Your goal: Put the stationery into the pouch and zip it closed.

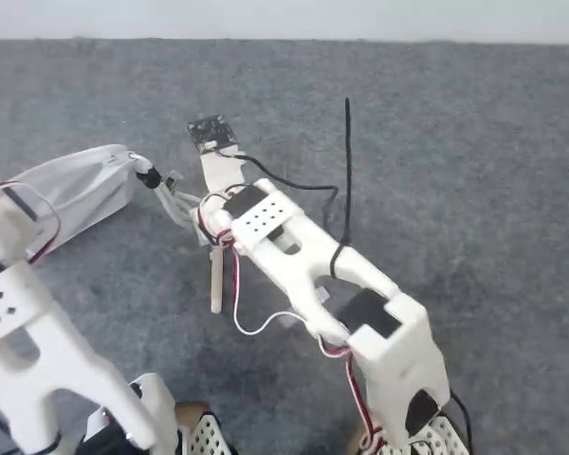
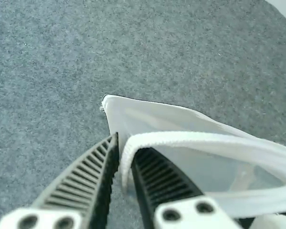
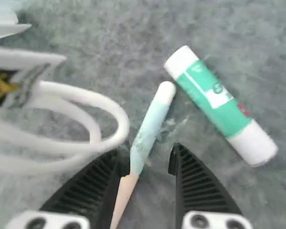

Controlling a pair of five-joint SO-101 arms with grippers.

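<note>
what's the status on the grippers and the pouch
Left gripper shut on pouch rim, pouch open. Right gripper open, jaws either side of pencil on the table. Glue stick beside it, also out. White cable loop close to pencil.

translucent pouch (image 1: 76, 190) at left arm (image 1: 19, 313) tip, right arm (image 1: 303, 256) above pale pencil (image 1: 216, 284), grey carpet (image 1: 455, 142)

Item count, by kind.
One pouch (image 2: 190, 138), one glue stick (image 3: 219, 105), one pencil (image 3: 148, 129), one white cable (image 1: 347, 171). Two robot arms, one gripper apiece: left gripper (image 2: 124, 162) and right gripper (image 3: 150, 157).
</note>
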